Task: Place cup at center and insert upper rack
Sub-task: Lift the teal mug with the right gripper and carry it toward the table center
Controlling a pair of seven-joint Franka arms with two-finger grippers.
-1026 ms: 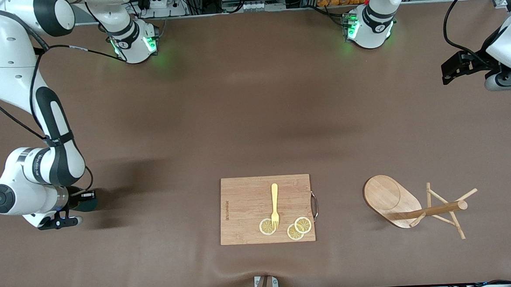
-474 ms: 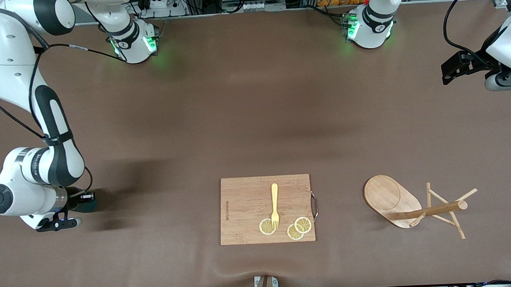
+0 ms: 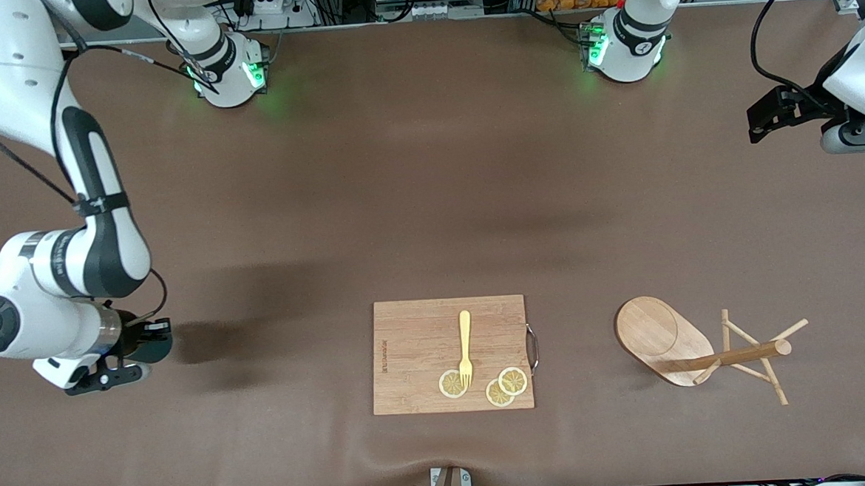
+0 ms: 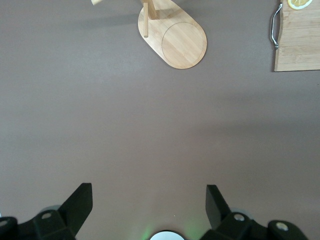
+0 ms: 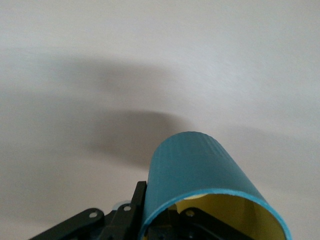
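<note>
The dark teal cup (image 3: pixel 155 347) is in my right gripper (image 3: pixel 139 352) near the right arm's end of the table, just above the brown cloth. In the right wrist view the cup (image 5: pixel 195 170) shows its ribbed outside and yellow inside, and my right gripper (image 5: pixel 162 205) is shut on its wall at the rim. The upper rack (image 3: pixel 704 347), a light wooden mug tree, stands upright toward the left arm's end. Its oval base also shows in the left wrist view (image 4: pixel 175 42). My left gripper (image 3: pixel 770 116) waits open and empty (image 4: pixel 148 207) at the table's edge.
A rectangular wooden cutting board (image 3: pixel 415 333) with a metal handle lies near the front camera at the table's middle. It carries a yellow fork (image 3: pixel 465 345) and three lemon slices (image 3: pixel 505 387). The board's corner shows in the left wrist view (image 4: pixel 300 45).
My right arm has shifted and its gripper has moved a little toward the table's middle with the cup, which casts a longer shadow. The left arm and the rack have not moved.
</note>
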